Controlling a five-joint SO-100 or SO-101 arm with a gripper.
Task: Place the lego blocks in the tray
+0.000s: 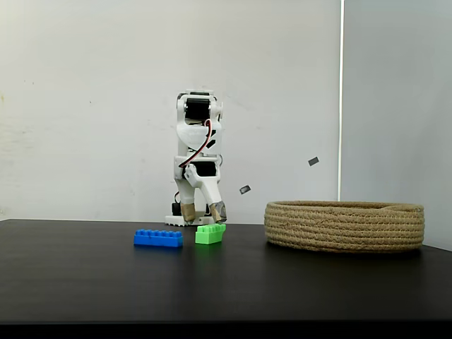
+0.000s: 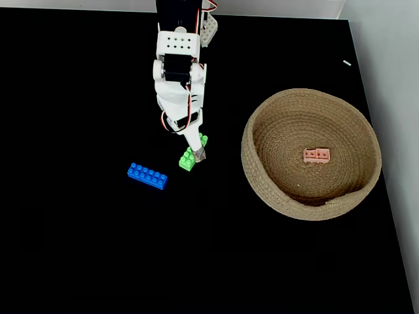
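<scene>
Salmon-orange brick [image 2: 317, 155] already inside tray [image 2: 262, 176]; gripper [image 1: 200, 211] spread open around green brick [image 2: 194, 152], blue brick [image 2: 147, 176] waiting left of tray.

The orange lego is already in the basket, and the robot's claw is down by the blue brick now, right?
Not quite. The orange lego does lie in the rope basket, but the gripper is down at the green brick, not the blue one. The fixed view from above shows the blue brick lying apart, to the left of the green one, with nothing touching it.
</scene>
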